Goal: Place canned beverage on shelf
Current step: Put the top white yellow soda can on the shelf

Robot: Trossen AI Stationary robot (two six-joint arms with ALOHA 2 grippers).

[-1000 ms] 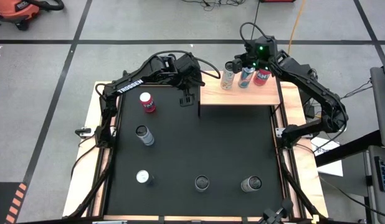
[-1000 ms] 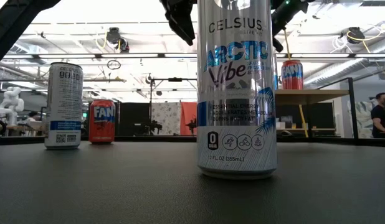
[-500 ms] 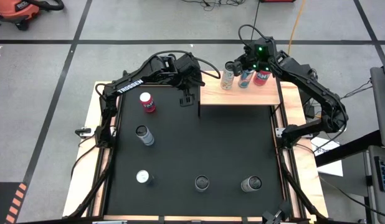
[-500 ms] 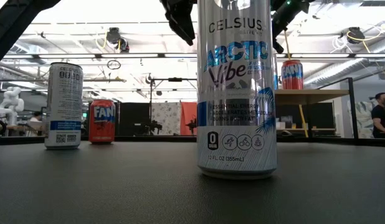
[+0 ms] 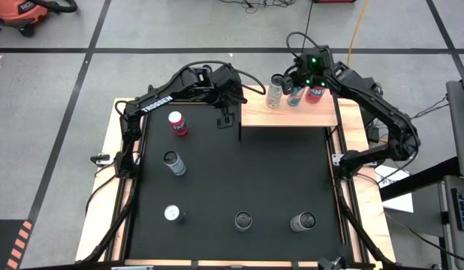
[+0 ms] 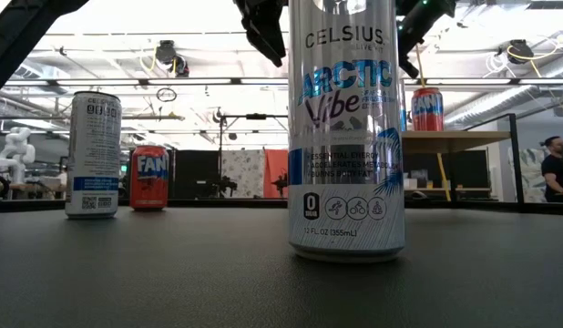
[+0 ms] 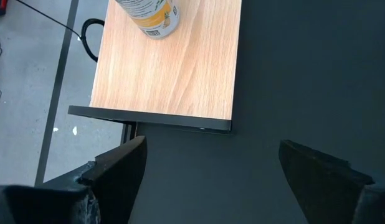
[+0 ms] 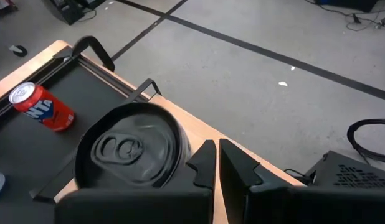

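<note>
Overhead, level and wrist views of a two-arm station. The shelf [image 5: 289, 114], a light wooden platform at the far right part of the black mat [image 5: 232, 180], serves as landmark. Three cans stand upright in a row along the shelf's far edge: a pale can [image 5: 275, 91] at the left end of the row, a blue-marked can [image 5: 295, 93] in the middle, and a red can [image 5: 315, 92] at the right end.

The right gripper [image 5: 301, 75] hovers over the far edge of the shelf, just above the middle can. Its fingers [image 8: 208, 163] are pressed together with no gap and hold nothing; in the right wrist view they lie close beside the black top of a can [image 8: 131, 146]; whether they touch it cannot be told.

The left gripper [image 5: 227, 118] waits just off the shelf's left end, over the mat. Its fingers [image 7: 121, 167] are spread wide and empty, framing that end of the shelf.

Left of the shelf on the mat stands a red soda can [image 5: 177, 123]; nearer the front lie four more cans, among them the tall Celsius can [image 6: 346, 128] that fills the level view.
</note>
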